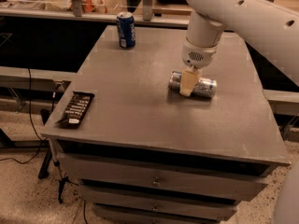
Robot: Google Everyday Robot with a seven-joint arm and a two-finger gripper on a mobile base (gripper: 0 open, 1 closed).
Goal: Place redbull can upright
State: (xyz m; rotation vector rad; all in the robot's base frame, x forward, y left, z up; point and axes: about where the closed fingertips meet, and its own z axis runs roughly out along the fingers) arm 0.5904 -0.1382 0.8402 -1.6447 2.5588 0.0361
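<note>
The redbull can (204,87), slim and silver with pale blue markings, lies on its side on the grey table top (140,106), right of the middle, its length running left to right. My gripper (188,85) comes straight down from the white arm (233,13) onto the left half of the can and touches it. The part of the can behind the gripper is hidden.
A shorter dark blue can (125,30) stands upright at the table's back left. A black packet (75,109) lies at the front left edge. The table has drawers below. A dark shelf and cables lie to the left.
</note>
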